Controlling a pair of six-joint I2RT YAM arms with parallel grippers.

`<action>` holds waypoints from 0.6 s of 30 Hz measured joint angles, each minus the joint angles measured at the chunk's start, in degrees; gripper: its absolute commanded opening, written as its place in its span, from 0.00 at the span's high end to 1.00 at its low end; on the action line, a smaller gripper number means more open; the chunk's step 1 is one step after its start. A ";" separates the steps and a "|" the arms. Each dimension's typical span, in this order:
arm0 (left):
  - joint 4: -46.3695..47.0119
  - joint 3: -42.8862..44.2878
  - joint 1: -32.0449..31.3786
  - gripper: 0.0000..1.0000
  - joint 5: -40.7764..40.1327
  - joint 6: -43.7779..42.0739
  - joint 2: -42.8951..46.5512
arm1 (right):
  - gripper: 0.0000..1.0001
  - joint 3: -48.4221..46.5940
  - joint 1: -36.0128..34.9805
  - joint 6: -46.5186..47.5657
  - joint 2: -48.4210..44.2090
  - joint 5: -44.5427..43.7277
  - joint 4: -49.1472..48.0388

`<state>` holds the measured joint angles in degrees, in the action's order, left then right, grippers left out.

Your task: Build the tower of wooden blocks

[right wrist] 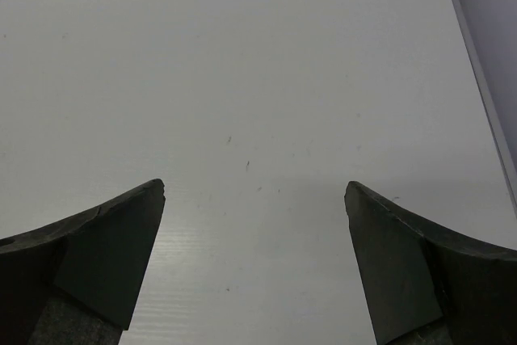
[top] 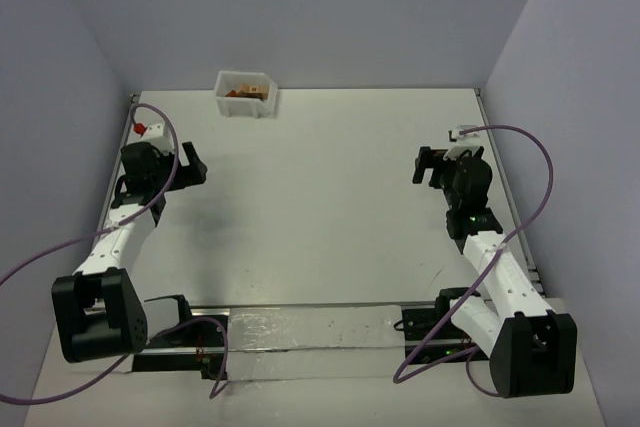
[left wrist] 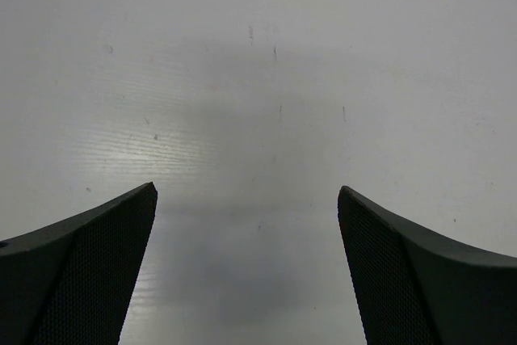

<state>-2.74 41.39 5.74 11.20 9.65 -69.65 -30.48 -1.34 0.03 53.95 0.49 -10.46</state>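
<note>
Left gripper (top: 196,165): jaws spread wide; in the top view it sits at 9 o'clock of the table's centre, with its opening turned toward 3 o'clock
Left fingers (left wrist: 89,272): two dark, fine-textured pads enter the left wrist view at 7 and 5 o'clock, well apart; only bare table surface and a soft shadow show between them, and they grip no object
Right gripper (top: 423,167): jaws likewise spread wide; in the top view it sits at 3 o'clock of the table's centre, with its opening turned toward 9 o'clock
Right fingers (right wrist: 105,248): two dark pads enter the right wrist view at 7 and 5 o'clock, well apart; plain white surface fills the gap, and they close on no object
Wood blocks (top: 244,93): reddish-brown and tan pieces lie together inside the bin, not yet stacked into a tower; too small to count; well apart from both grippers
White bin (top: 245,108): a rectangular tub at 11 o'clock of the table, close to the far wall, open side up
Table (top: 320,217): a white top bearing the bin and both arms; its far edge and right rim appear at 12 to 2 o'clock in the right wrist view
Left arm (top: 120,239): reaches from its base at 7 o'clock toward 1 o'clock
Right arm (top: 500,272): reaches from its base at 5 o'clock toward 11 o'clock
Red part (top: 153,128): a small item at the table's left edge, at 11 o'clock of the left gripper; its kind cannot be told
</note>
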 measured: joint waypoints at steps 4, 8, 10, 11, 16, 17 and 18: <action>0.02 -0.10 -0.22 0.01 -2.24 3.47 0.11 | 0.00 0.00 0.03 0.00 0.03 0.05 0.00; -1.13 1.97 -2.77 0.01 -8.39 7.47 -0.88 | 0.00 0.00 0.18 0.00 0.40 0.06 0.00; -1.89 4.90 -5.15 0.02 -11.91 9.22 -2.57 | 0.00 0.00 0.25 0.00 0.78 0.09 0.00; -2.47 6.73 -6.50 0.03 -13.61 10.01 -3.60 | 0.00 0.00 0.28 0.00 1.05 0.09 0.00; -5.39 20.17 -12.75 0.07 -19.84 13.95 -12.81 | 0.00 0.00 0.28 0.03 2.67 0.15 -0.02; -6.15 23.77 -13.51 0.07 -20.56 14.90 -15.58 | 0.00 0.00 0.28 0.04 2.96 0.12 -0.01; -7.21 27.62 -14.16 0.06 -21.28 15.88 -18.50 | 0.00 -0.01 0.28 0.05 3.28 0.10 -0.01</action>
<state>-9.96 69.00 -8.42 -10.08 25.53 -88.15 -30.48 -1.06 0.08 57.23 0.59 -10.47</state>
